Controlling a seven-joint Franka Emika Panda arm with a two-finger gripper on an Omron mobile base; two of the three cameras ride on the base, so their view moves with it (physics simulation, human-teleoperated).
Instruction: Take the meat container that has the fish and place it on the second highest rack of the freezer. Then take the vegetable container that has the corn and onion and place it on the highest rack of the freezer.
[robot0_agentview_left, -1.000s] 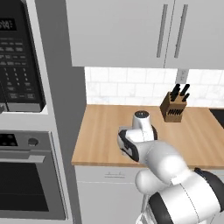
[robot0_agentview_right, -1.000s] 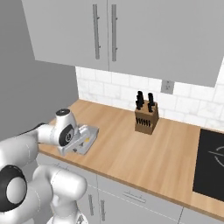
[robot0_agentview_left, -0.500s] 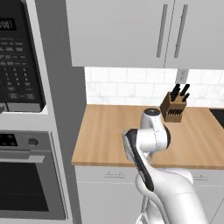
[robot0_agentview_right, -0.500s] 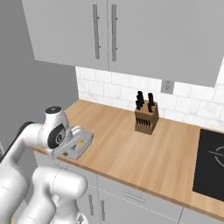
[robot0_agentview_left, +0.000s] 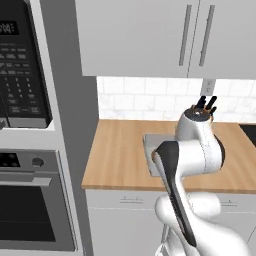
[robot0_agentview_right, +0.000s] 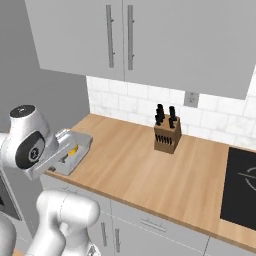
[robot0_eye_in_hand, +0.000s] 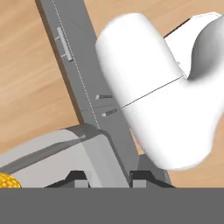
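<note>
My gripper (robot0_eye_in_hand: 109, 181) is shut on the near wall of the grey vegetable container (robot0_eye_in_hand: 57, 153), whose rim runs between the two dark fingertips (robot0_eye_in_hand: 81, 180). A piece of the yellow corn (robot0_eye_in_hand: 8, 180) shows inside it at the lower left; the onion is hidden. In the right base view the container (robot0_agentview_right: 75, 145) hangs over the left end of the wooden counter (robot0_agentview_right: 140, 175), with corn (robot0_agentview_right: 73, 150) in it, just behind my arm. From the left base view the container (robot0_agentview_left: 152, 147) is half covered by the arm. The freezer and the fish are out of view.
A knife block (robot0_agentview_right: 166, 135) stands at the back of the counter. A black cooktop (robot0_agentview_right: 242, 185) lies at the right. The wall oven (robot0_agentview_left: 30, 200) and microwave (robot0_agentview_left: 20, 75) rise to the left of the counter. Grey upper cabinets (robot0_agentview_right: 150, 35) hang above.
The arm has swung round and its elbow has risen. The container has gone with the hand, back toward me and a little up.
</note>
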